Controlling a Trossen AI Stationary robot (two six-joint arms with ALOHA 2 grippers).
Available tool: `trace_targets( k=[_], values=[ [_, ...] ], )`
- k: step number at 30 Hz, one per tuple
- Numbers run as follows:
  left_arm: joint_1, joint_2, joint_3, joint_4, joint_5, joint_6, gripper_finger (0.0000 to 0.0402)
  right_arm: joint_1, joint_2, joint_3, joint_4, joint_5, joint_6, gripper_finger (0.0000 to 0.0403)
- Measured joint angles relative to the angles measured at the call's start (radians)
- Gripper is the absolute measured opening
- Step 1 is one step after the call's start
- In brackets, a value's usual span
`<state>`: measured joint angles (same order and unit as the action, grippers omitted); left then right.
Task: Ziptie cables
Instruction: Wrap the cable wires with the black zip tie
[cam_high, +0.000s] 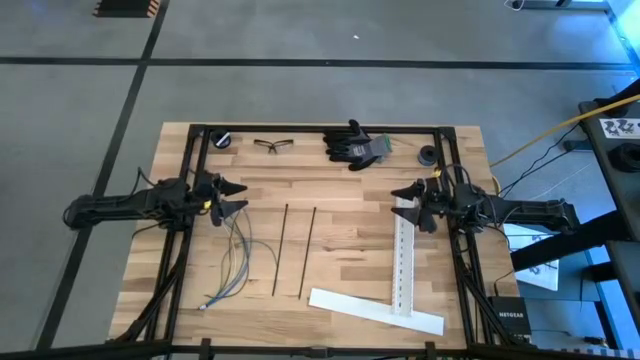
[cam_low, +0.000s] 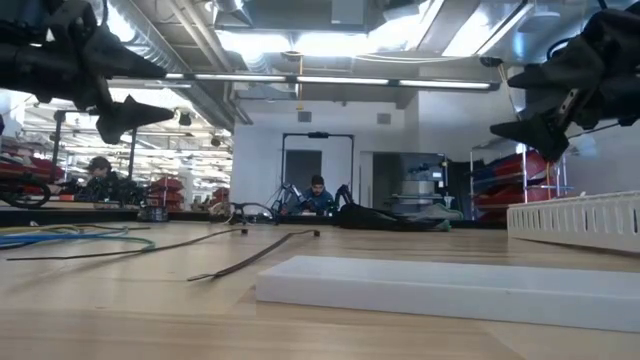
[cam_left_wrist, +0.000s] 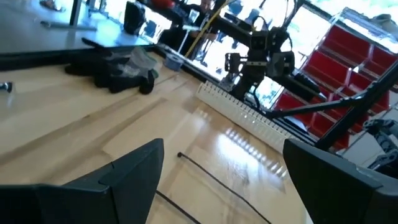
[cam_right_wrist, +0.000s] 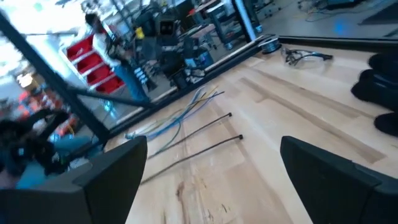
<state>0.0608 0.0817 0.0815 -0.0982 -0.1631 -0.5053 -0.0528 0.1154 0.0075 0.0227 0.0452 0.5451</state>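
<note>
table (cam_high: 350, 200): your bench; everything is flat on it, nothing lifted yet
white strips (cam_high: 375, 311): one perforated and one plain in an L at the right front, parked clear of your work zone
cables (cam_high: 232, 262): loose bundle near the left arm, fanned and unbound, so gather before tying
zipties (cam_high: 295, 251): two straight black strips side by side mid-table, between both arms, reachable from either side
left gripper (cam_high: 232, 195): jaws spread, empty, hovering just behind the cables
right gripper (cam_high: 410, 203): jaws spread, empty, hovering over the upright strip's far end
</note>
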Motion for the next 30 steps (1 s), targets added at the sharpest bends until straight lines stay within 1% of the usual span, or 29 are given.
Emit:
trace_targets(
  k=[2,6,8,12,17,20,24,28,30],
  values=[
    [0.000,0.071,0.023,0.005,-0.011,0.000,0.0314,0.000,0.000,0.000,0.007,0.004,0.026,0.0356],
    [-0.003,0.275,0.089,0.002,-0.024,-0.054,0.0314,0.000,0.000,0.000,0.019,0.018,0.071,0.0356],
    [-0.013,0.390,0.133,0.002,-0.024,-0.091,0.0314,0.000,0.000,0.000,0.032,0.027,0.072,0.0356],
    [-0.038,0.625,0.230,-0.020,-0.024,-0.157,0.0314,0.000,0.000,0.000,0.058,0.084,0.063,0.0356],
    [-0.064,0.874,0.347,-0.050,-0.023,-0.238,0.0314,0.000,0.000,0.000,0.050,0.069,0.026,0.0356],
    [-0.069,0.991,0.389,-0.077,-0.022,-0.277,0.0314,0.000,0.000,0.000,0.055,0.047,0.023,0.0356],
    [-0.068,1.121,0.412,-0.061,-0.023,-0.331,0.0314,0.000,0.001,0.001,0.055,0.027,0.022,0.0356],
    [-0.068,1.228,0.413,0.056,0.005,-0.352,0.0314,0.000,0.007,0.002,0.056,0.018,0.009,0.0356],
    [-0.056,1.269,0.413,0.087,0.006,-0.377,0.0314,0.000,0.015,0.002,0.055,0.018,-0.004,0.0356]
  ],
)
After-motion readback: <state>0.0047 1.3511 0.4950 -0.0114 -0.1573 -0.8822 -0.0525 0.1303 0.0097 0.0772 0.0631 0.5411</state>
